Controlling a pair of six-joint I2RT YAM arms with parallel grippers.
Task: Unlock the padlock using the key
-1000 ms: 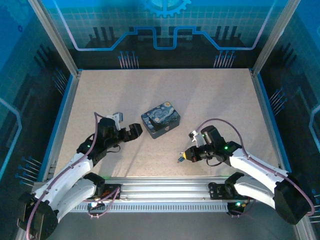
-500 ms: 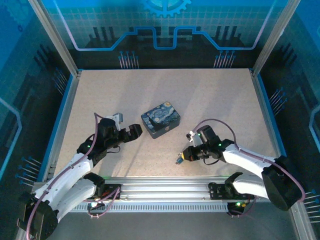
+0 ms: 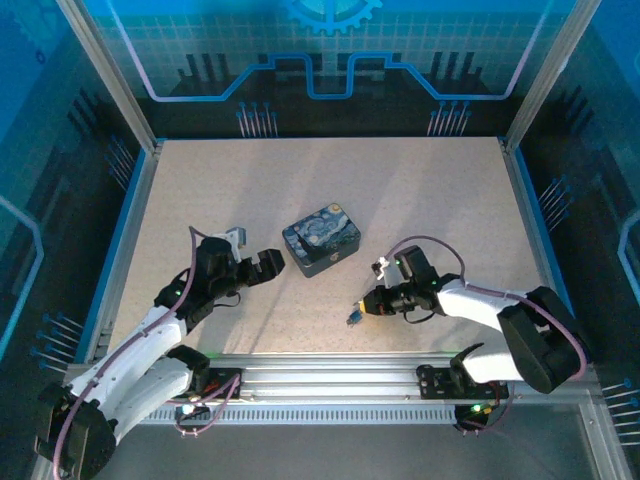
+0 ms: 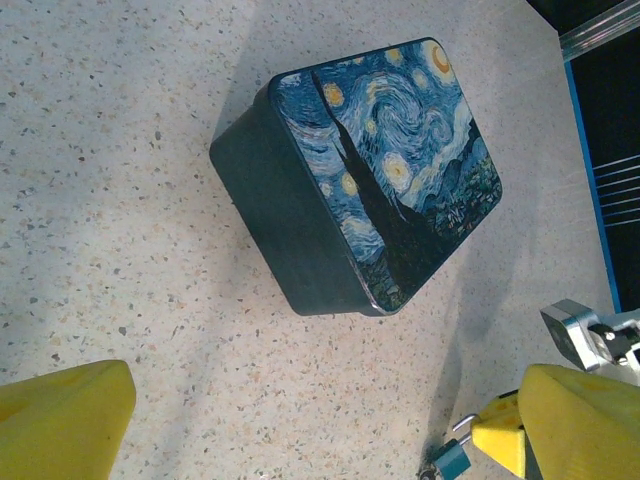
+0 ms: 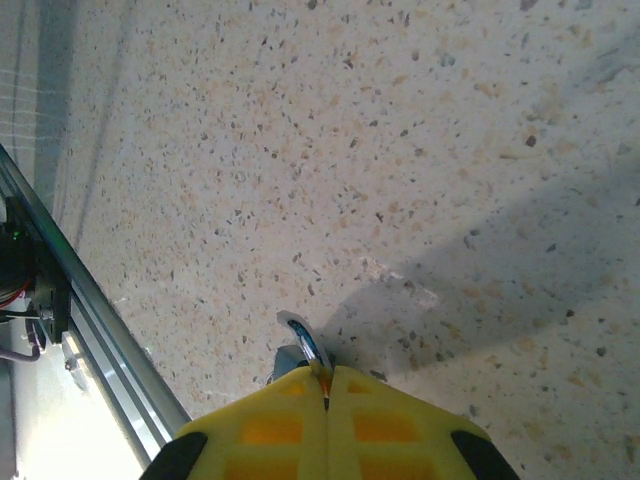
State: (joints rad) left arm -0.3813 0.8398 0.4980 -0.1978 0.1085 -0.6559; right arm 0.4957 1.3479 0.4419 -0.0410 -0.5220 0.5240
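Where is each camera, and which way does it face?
Top external: above, behind the bases, looking down on the table; both arms show.
Left wrist: faces the tin box; its open fingers at bottom corners.
Right wrist: faces the table; its fingers shut on the padlock.
Shared: top and left wrist both show the tin box.

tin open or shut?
Shut: the tin's painted lid sits flush on the dark body, with no gap along the visible edges.

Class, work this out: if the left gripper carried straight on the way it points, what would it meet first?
Most likely the starry-night tin box. The left gripper points toward its near side wall, with tabletop between. Height is unclear, so it might touch the tabletop just short of the box.
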